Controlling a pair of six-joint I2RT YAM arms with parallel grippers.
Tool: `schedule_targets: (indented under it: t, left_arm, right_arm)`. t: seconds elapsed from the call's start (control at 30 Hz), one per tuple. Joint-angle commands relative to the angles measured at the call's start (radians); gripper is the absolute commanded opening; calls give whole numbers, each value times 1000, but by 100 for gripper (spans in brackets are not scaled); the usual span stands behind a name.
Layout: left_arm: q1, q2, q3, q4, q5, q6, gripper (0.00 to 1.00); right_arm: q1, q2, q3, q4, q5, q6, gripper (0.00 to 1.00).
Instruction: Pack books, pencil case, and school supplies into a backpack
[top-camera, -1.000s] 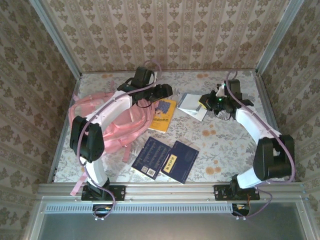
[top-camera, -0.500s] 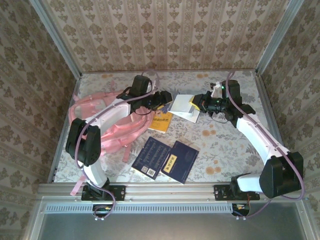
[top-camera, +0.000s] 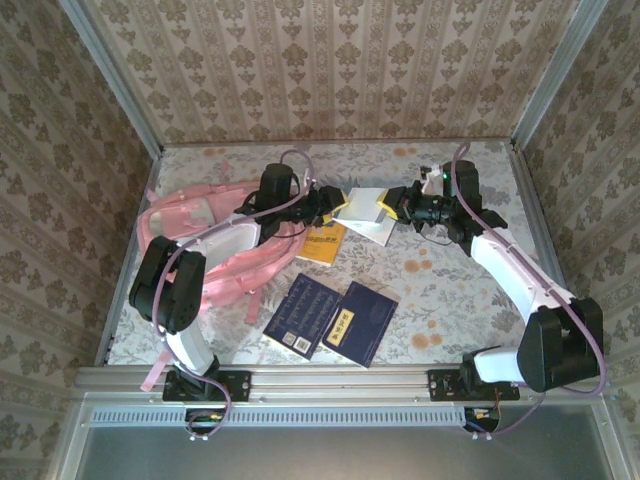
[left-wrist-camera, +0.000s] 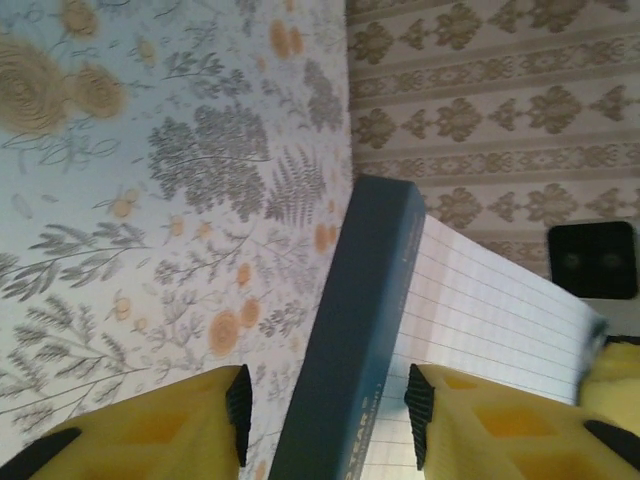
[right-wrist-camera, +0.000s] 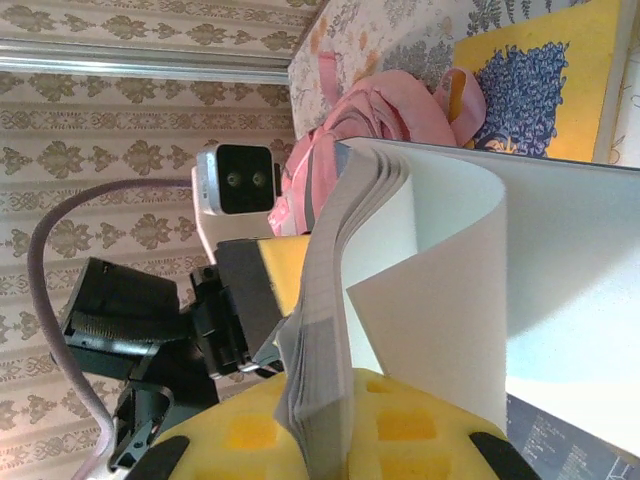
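A small pad (top-camera: 365, 213) with a teal spine (left-wrist-camera: 355, 330) and white lined pages hangs above the table between both arms. My right gripper (top-camera: 393, 208) is shut on its page edge (right-wrist-camera: 330, 330), and the cover curls away. My left gripper (top-camera: 330, 205) is open, its yellow fingers (left-wrist-camera: 150, 435) straddling the teal spine with a gap on each side. The yellow book (top-camera: 322, 241) lies below them. Two navy books (top-camera: 303, 313) (top-camera: 365, 322) lie near the front. The pink backpack (top-camera: 195, 250) lies at the left under the left arm. The pencil case is out of view.
Patterned walls close in the floral table (top-camera: 450, 280) on three sides, with a metal rail (top-camera: 330, 380) along the front. In the right wrist view the left gripper (right-wrist-camera: 255, 285) and its camera sit just behind the pad, with the backpack (right-wrist-camera: 390, 110) beyond.
The right arm carried the pad leftward. The left gripper swung down and toward the front right to meet it, and its jaws have narrowed round the teal spine.
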Motion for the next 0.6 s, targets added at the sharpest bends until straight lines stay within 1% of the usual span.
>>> schedule_targets:
  t: [0.0,0.1,0.23,0.3,0.4,0.43,0.47,0.5,0.57]
  left_arm:
    - [14,-5,-28,167,54,-110,47]
    - [26,-12,-42,201,57,-133,41]
    - [41,-27,-50,196,51,-129,28]
    - [49,-36,-54,192,47,-127,22]
    - [59,-53,-58,176,38,-114,15]
    - [62,-57,-58,172,37,-111,13]
    - [65,-63,-58,170,36,-109,10]
    - [67,-69,-57,166,36,-109,8]
    - [74,-82,-58,163,32,-108,6]
  right_arm:
    - [5,8,1,72,-35,25,2]
    - [3,13,-2,61,-31,14,2]
    - [3,18,5,10,-10,-23,4]
    - [3,18,8,-12,-1,-41,6]
    - [2,18,21,-68,23,-79,14]
    - [3,18,25,-86,30,-92,19]
    - [3,18,29,-106,39,-105,29]
    - [3,15,35,-132,51,-119,41]
    - [3,3,49,-193,97,-156,62]
